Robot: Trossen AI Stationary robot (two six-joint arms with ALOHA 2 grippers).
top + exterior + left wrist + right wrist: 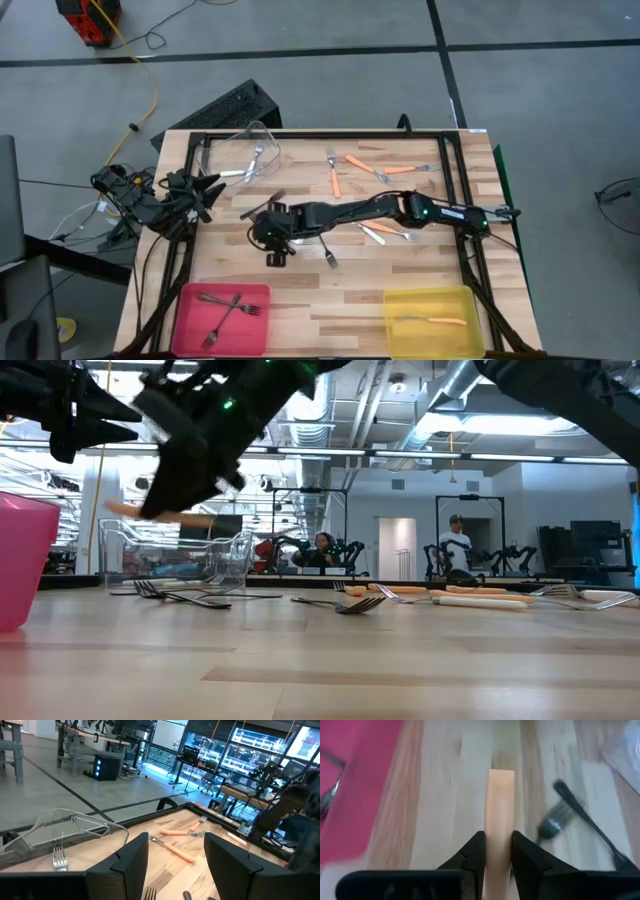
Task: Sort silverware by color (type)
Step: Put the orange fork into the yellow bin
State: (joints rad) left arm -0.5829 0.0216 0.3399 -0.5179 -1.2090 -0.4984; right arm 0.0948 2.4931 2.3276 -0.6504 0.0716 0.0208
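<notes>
Orange-handled fork (500, 820) pinched in the right claw (498, 851), up off the surface (400, 290).
Yellow bin (432, 322) already holds one orange mate; carry it there level, release low. Left claw (175, 862) waits spread by the clear bin (243, 152).

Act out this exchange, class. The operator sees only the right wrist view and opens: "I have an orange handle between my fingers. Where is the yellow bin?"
Observer: In the high view the yellow bin sits at the table's lower right corner, while the right end effector is left of centre.
Operator: Is anything in it?
Observer: One orange-handled fork lies inside.
Operator: Is the other arm in my path?
Observer: It does not look so. The left end effector waits open at the table's left edge, beside the clear bin.
</notes>
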